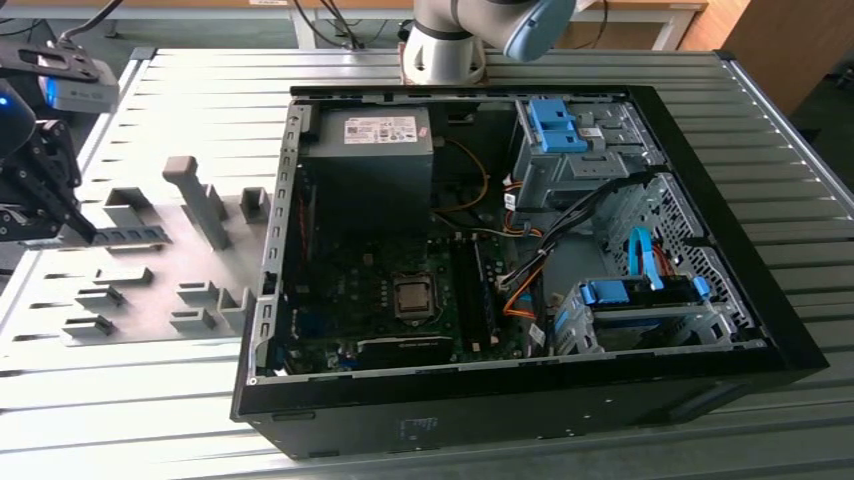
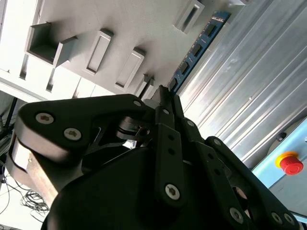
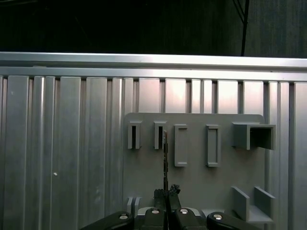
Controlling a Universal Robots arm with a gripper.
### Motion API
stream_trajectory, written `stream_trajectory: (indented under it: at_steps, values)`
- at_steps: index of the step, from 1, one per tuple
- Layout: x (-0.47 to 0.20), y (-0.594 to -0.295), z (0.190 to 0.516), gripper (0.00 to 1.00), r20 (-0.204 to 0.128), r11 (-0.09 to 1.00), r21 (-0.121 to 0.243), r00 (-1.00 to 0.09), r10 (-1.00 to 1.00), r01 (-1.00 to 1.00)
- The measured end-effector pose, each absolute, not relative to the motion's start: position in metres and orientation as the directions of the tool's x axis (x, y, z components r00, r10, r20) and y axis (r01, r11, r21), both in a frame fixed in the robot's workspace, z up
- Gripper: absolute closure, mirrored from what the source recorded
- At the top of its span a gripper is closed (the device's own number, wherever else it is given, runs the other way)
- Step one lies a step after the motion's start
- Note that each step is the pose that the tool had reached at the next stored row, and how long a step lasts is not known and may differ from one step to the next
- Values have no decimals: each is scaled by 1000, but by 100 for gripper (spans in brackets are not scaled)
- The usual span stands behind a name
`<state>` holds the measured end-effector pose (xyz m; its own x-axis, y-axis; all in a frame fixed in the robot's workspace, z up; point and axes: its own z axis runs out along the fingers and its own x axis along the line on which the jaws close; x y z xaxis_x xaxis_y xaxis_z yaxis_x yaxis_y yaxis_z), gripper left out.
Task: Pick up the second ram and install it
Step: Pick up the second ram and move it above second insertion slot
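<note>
Grips the ram (image 3: 165,153) near its middle, end effector (image 3: 166,191) closed on it, at the fixture plate (image 1: 160,272) on the counter (image 1: 200,90), beside the open case (image 1: 534,405) holding a motherboard (image 1: 350,290). Cannot read the white label (image 1: 380,128) inside.

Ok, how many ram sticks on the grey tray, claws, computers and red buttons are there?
ram stick on the grey tray: 1
claw: 1
computer: 1
red button: 1
Total: 4

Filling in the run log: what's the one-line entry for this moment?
gripper: shut on second ram | second ram: at grey fixture plate, outside computer case | installed: no
</note>
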<state>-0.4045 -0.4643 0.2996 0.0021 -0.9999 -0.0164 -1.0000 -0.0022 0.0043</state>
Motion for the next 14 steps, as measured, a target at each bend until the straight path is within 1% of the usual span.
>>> stream_trajectory:
  at_steps: [14]
  values:
    - [-404,-464,309,86,-16,-2,4,2,-1000,-1000]
